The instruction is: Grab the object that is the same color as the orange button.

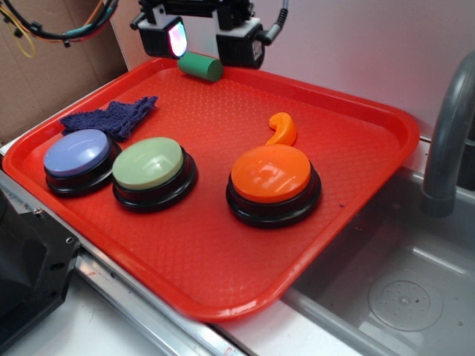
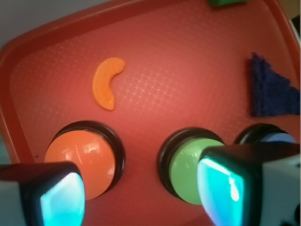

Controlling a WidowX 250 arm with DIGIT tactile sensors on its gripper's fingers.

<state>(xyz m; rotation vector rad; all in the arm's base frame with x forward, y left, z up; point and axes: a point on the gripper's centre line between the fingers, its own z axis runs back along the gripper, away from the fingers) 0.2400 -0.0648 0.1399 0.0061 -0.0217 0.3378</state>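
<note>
The object, a small curved orange piece (image 1: 282,128) (image 2: 106,83), lies on the red tray (image 1: 356,222) just behind the orange button (image 1: 272,175) (image 2: 82,162). My gripper (image 1: 202,37) (image 2: 141,193) hangs high over the tray's far edge, above the green cylinder (image 1: 200,66), well back and left of the object. Its jaws stand wide apart with nothing between them. In the wrist view the glowing fingertips (image 2: 61,200) frame the orange and green buttons from above.
A pale green button (image 1: 151,166) (image 2: 190,169) and a lavender-blue button (image 1: 77,154) (image 2: 275,137) sit in a row left of the orange one. A dark blue cloth (image 1: 111,116) (image 2: 270,92) lies behind them. A sink and grey faucet (image 1: 449,133) border the tray's right side.
</note>
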